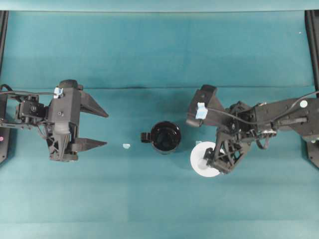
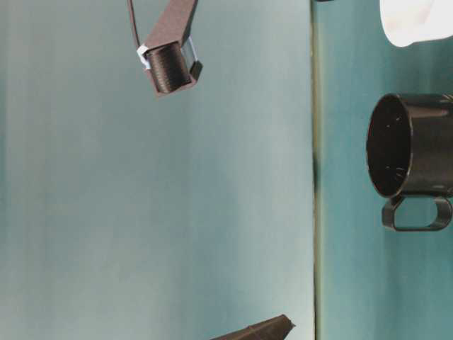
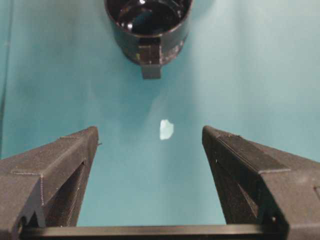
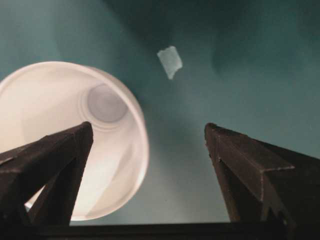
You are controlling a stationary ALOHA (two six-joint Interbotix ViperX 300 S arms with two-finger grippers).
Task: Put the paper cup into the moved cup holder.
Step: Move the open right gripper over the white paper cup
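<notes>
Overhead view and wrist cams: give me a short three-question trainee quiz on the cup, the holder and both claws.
1. True or false: the paper cup already sits inside the cup holder.
2. Which claw is over the paper cup? A) left claw B) right claw
3. Fill in: the holder's handle points toward the ____ claw.

Key: 1. False; the cup stands on the table beside the holder. 2. B; one finger reaches over the cup's rim, jaws wide. 3. Left.
</notes>
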